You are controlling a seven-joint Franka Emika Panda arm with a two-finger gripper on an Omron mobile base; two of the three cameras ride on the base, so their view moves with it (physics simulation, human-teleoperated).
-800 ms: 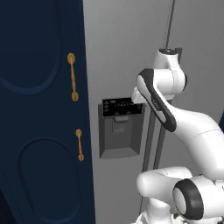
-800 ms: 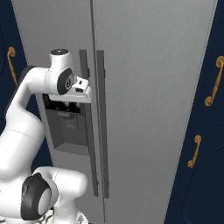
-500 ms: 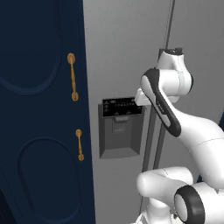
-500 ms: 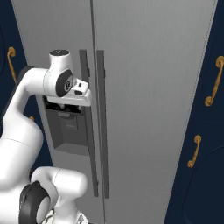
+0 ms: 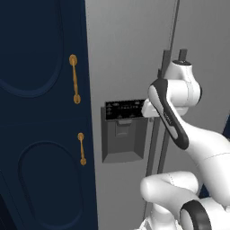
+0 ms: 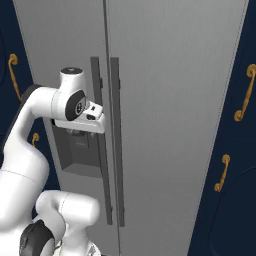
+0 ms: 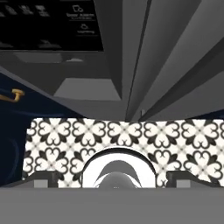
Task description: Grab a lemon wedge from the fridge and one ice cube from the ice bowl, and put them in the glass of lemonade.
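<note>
Gripper: we see the two-finger gripper [image 7: 112, 178] in the hand view as two small dark finger tips [image 7: 43, 177] set far apart near the bottom corners; the jaws stand wide open and we see nothing held between them.
Hand position: in the right base view the white hand [image 6: 80, 119] sits against the fridge front, level with the top of the dispenser panel and just left of the left bar handle. In the left base view the same hand [image 5: 150, 109] is beside the panel's right edge.
Fridge: the tall grey steel two-door fridge [image 6: 165, 90] fills the middle of the right base view; both doors are shut.
Handles: two long dark vertical bar handles [image 6: 114, 140] run side by side along the door seam; in the hand view they [image 7: 144, 57] stretch away as dark grey bars.
Dispenser: the dark dispenser panel [image 5: 125, 130] with its recessed bay sits in the left door; its control strip [image 7: 52, 22] is at the top of the hand view.
Floor: we see black-and-white patterned tiles [image 7: 118, 135] low in the hand view.
Cabinets: navy cabinet doors [image 5: 40, 112] with gold handles [image 5: 74, 79] stand left of the fridge; more navy doors with gold handles [image 6: 244, 92] stand to its right.
</note>
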